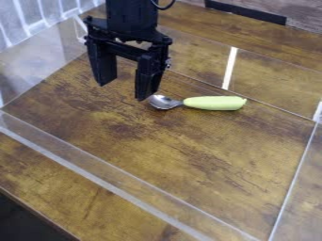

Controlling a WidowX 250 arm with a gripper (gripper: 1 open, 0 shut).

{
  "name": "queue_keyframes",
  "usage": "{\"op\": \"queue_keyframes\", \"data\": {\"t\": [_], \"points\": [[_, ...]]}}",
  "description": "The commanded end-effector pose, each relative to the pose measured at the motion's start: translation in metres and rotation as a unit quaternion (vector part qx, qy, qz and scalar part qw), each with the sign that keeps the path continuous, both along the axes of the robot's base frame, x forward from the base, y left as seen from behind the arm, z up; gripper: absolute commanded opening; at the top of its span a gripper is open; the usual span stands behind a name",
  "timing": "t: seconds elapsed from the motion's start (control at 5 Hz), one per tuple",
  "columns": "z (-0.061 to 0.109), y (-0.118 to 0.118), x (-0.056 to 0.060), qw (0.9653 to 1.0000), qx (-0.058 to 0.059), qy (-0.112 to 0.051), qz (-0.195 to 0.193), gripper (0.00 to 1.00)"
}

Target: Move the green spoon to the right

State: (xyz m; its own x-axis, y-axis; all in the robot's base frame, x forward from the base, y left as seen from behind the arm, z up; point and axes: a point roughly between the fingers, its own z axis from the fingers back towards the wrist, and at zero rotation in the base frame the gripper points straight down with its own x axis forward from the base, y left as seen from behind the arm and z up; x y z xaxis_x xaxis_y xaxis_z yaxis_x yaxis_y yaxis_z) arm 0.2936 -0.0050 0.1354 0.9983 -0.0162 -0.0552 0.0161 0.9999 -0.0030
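**A:** Gripper status?

**B:** Jaws spread, nothing seen between them. Fingers pointed down over the wooden tabletop, just left of the spoon in the picture. Height above the wood can't be told from one view.

**A:** Why parked there?

**B:** Probably being lined up for the spoon. Grasp looks not yet made; an approach stage, by judgement.

**A:** Next thing rightward?

**B:** Silver spoon bowl. Laid toward the gripper, close by the nearer finger in the picture. Overlap or contact can't be ruled on from here.

**A:** And the handle?

**B:** Thick yellow-green handle, to the right of the bowl. Whole green spoon is laid flat-looking on the wood, roughly crosswise in the picture, handle end outward.

**A:** Why does that matter?

**B:** Handle is the better grip: thick, rounded, likely easy to pinch. Bowl is slick metal and could be slipped off or tipped.

**A:** Room for the move?

**B:** Bare wood is seen beyond the handle, before the pale strip at right. A short shift should be enough. Jaws should be brought over the handle first, then closed, then carried right.
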Motion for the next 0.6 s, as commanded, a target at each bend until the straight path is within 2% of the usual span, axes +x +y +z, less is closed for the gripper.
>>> {"op": "queue_keyframes", "data": {"t": [0.0, 0.2, 0.4], "points": [[-0.014, -0.001, 0.003, 0.9996, -0.004, 0.012, 0.025, 1.00], [-0.011, -0.014, 0.016, 0.9969, 0.005, -0.001, -0.078, 1.00], [-0.016, -0.030, 0.033, 0.9840, 0.015, -0.012, -0.177, 1.00]]}}
